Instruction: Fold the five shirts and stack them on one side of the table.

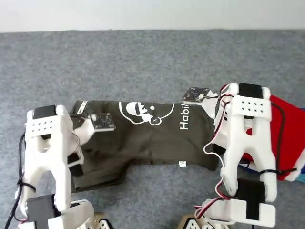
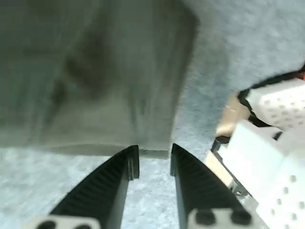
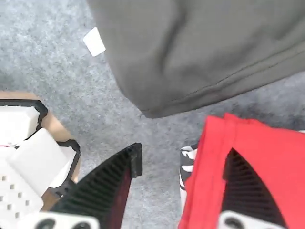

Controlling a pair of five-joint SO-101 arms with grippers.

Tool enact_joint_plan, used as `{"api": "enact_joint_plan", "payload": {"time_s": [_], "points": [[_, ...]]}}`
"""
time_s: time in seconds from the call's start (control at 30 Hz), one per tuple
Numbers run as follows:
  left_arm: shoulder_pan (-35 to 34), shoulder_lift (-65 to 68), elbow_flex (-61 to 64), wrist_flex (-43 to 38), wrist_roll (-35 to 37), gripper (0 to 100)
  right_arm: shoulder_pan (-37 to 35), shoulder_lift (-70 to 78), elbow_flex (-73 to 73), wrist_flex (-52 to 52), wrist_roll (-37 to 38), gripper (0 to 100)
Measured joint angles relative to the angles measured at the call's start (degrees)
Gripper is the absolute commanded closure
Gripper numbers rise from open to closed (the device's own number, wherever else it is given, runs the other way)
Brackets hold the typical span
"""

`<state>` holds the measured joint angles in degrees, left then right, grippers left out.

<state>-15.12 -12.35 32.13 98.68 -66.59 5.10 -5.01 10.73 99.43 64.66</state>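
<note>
A dark olive shirt (image 1: 152, 138) with a white print lies spread across the grey carpeted table between the two arms. The left arm (image 1: 47, 143) stands over its left end. My left gripper (image 2: 154, 155) is open by a narrow gap, its tips at the hem of the olive shirt (image 2: 95, 71). The right arm (image 1: 248, 133) stands over the shirt's right end. My right gripper (image 3: 185, 155) is open wide just off the corner of the olive shirt (image 3: 200, 47), one finger in front of a red shirt (image 3: 257, 157).
The red shirt (image 1: 286, 138) lies at the right edge on top of other fabric, with a black-and-white patterned piece (image 3: 188, 164) showing beneath. A white tag (image 1: 181, 164) sticks out of the olive shirt's near edge. The arm bases (image 1: 238, 210) stand along the front; bare carpet stretches behind.
</note>
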Motion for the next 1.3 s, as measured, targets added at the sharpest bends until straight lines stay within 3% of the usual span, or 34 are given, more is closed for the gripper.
{"api": "enact_joint_plan", "payload": {"time_s": [0.23,0.37,0.43,0.5,0.6,0.7,0.93,1.03,1.2,1.3], "points": [[-0.35,0.00,-11.87,0.09,2.90,89,-0.26,0.00,-3.52,-2.29,-3.08,72.1],[-0.62,0.00,-15.65,-0.97,7.21,99,-0.88,0.09,-3.52,-11.25,-12.75,90.5],[-0.62,0.00,-15.82,-4.84,12.57,99,-2.64,1.58,-3.52,-15.56,-17.58,99.8],[-0.79,0.00,-15.82,-8.62,19.16,99,-4.48,3.60,-3.52,-17.93,-21.45,95.6],[-3.16,0.00,-16.79,-11.69,29.27,99,-8.62,5.54,-3.52,-18.46,-24.79,99.3],[-8.09,0.00,-17.58,-12.04,33.76,99,-13.80,5.80,-3.52,-17.76,-27.78,98.6],[-25.49,0.00,-17.67,-12.48,34.37,99,-30.59,6.33,-3.60,-15.47,-32.35,98.2],[-31.21,0.00,-17.67,-12.48,32.97,99,-38.68,6.68,-3.60,-15.47,-35.16,93.1],[-37.36,0.00,-17.67,-12.48,31.30,99,-52.04,11.69,-3.60,-15.47,-38.59,77.2],[-39.03,0.00,-17.67,-12.48,30.42,99,-57.58,16.62,-4.22,-15.38,-40.35,76.3]]}}
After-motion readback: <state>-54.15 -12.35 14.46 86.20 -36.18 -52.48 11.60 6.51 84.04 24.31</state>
